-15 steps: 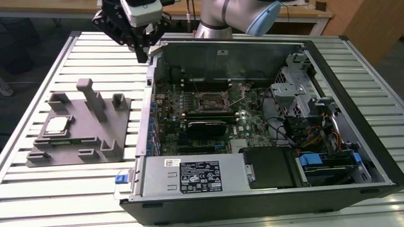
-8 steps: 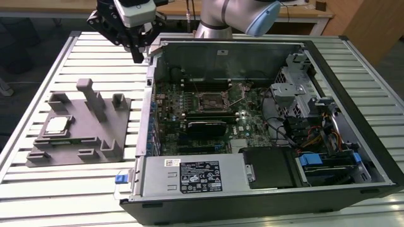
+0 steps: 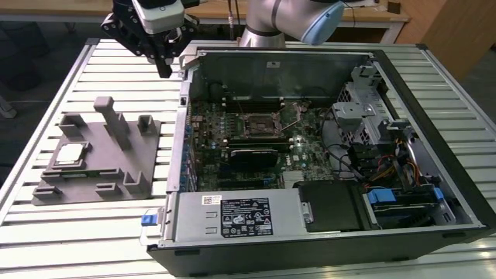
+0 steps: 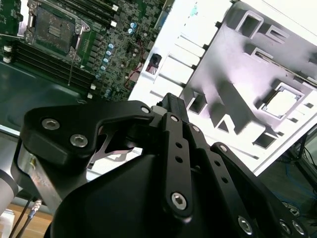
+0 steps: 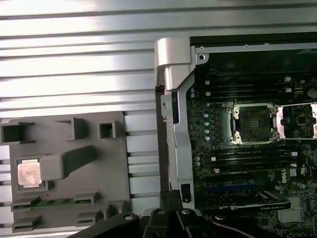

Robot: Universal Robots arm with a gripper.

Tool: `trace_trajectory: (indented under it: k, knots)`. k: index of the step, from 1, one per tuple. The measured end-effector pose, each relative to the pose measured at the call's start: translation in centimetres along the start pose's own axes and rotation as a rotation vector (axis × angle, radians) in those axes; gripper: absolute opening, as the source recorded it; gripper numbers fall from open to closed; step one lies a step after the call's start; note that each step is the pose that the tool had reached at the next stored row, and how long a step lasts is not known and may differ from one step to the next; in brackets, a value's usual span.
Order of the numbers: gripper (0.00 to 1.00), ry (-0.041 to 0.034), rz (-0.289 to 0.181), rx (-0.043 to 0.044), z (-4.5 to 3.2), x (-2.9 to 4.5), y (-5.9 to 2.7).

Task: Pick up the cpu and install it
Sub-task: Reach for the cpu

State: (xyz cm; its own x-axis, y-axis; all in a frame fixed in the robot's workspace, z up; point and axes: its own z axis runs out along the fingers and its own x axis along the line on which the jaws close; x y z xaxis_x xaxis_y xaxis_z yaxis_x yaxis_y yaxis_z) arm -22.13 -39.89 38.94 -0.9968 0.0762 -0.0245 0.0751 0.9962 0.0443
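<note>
The cpu is a small silvery square chip lying flat in a pocket of the grey tray, on the exterior view's left. It also shows in the first wrist view as the cpu on the tray, and in the second wrist view as the cpu. My gripper hangs high above the table, between the tray's far end and the computer case, fingers pointing down. It is shut with nothing in it. The dark socket on the motherboard stands uncovered, as does the socket in the first wrist view.
The open computer case fills the middle and the exterior view's right, its metal wall rising next to the tray. Upright posts stand on the tray. The table is slatted metal.
</note>
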Motion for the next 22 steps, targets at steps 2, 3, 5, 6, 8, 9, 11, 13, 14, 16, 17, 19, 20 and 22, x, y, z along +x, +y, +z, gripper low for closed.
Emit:
trace_trajectory:
  k: [2, 3, 5, 6, 8, 9, 11, 13, 14, 16, 17, 19, 20, 22]
  knots:
    - [0.11, 0.0, 0.0, 0.0, 0.0, 0.17, -0.01]
    - [0.11, 0.0, 0.0, -0.0001, 0.01, 0.24, -0.02]
    - [0.11, 0.0, 0.0, 0.0, 0.01, 0.41, -0.03]
    - [0.11, 0.0, 0.0, 0.0, 0.01, 0.49, -0.04]
    - [0.11, 0.0, 0.0, 0.0, 0.02, 0.66, -0.05]
    - [0.11, 0.0, 0.0, 0.0, 0.02, 0.75, -0.06]
    - [0.11, 0.0, 0.0, 0.0, 0.03, 0.9, -0.07]
    - [0.11, 0.0, 0.0, 0.0, 0.03, 1.05, -0.08]
    - [0.11, 0.0, 0.0, 0.0, 0.04, 1.12, -0.09]
    - [0.11, 0.0, 0.0, 0.0, 0.05, 1.26, -0.1]
    - [0.11, -0.0001, 0.0, 0.0, 0.05, 1.33, -0.1]
    - [0.11, 0.0, 0.0, 0.0, 0.06, 1.49, -0.12]
    - [0.11, 0.0, 0.0, 0.0, 0.06, 1.56, -0.12]
    - [0.11, 0.0, 0.0, 0.0, 0.07, 1.71, -0.13]
